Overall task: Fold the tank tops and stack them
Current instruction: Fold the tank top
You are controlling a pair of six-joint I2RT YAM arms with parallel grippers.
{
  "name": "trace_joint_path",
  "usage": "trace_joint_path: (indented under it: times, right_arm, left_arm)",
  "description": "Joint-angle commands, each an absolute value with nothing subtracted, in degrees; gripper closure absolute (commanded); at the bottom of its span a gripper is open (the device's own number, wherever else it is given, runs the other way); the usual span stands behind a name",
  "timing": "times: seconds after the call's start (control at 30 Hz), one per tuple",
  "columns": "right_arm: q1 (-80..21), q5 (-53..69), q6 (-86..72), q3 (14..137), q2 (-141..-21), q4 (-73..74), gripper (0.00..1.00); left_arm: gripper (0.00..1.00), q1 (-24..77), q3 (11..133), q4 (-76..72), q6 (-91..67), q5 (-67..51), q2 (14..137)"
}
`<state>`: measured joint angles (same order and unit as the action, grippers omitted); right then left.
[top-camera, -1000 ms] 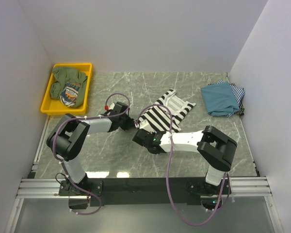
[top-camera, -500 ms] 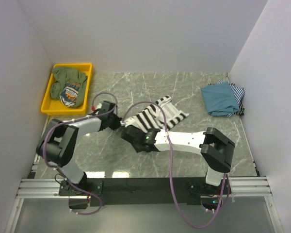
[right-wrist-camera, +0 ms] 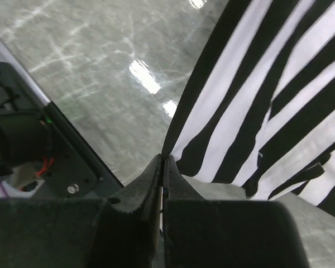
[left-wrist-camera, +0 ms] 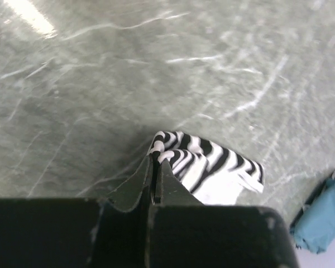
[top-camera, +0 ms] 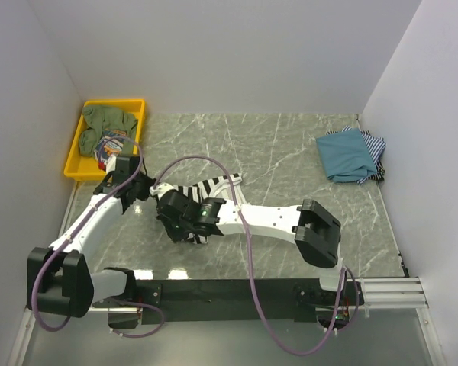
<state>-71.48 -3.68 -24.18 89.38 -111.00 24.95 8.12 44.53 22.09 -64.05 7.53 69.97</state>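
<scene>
The limp, light striped tank top (top-camera: 216, 185) is being pinched at its edge by the closed left fingers (left-wrist-camera: 135, 188) and closed right fingers (right-wrist-camera: 142, 187); corners are being judged the best holds.

No readable text anywhere. Printed patch (top-camera: 105, 143) on garment (top-camera: 107, 120) in yellow tray (top-camera: 74, 157): possibly lettering, too small.

From my screen both arms look alike: the left arm (top-camera: 88, 221) and right arm (top-camera: 266, 219) wear white link shells between chunky black joint housings. A purple cable (top-camera: 248, 259) trails from each. Both are bolted to a black bar (top-camera: 214, 291) beside silver rail (top-camera: 61, 293). Up close, the fingers (right-wrist-camera: 140, 188) are dark grey, tapering to thin tips.
</scene>
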Motion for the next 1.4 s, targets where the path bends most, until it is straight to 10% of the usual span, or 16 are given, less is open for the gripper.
trace_joint_path:
  times: [0.0,1.37]
  right_arm:
    - [-70.9,1.1,-26.4,88.4,-107.1,22.9,1.0]
    - [-32.9,13.1,-39.0,36.0,-70.1,2.7,1.0]
  left_arm:
    - [0.99,8.2,49.5,20.2,-59.9,8.1,68.2]
    - [0.97,36.1,104.1,21.9,-61.2,7.1,119.5]
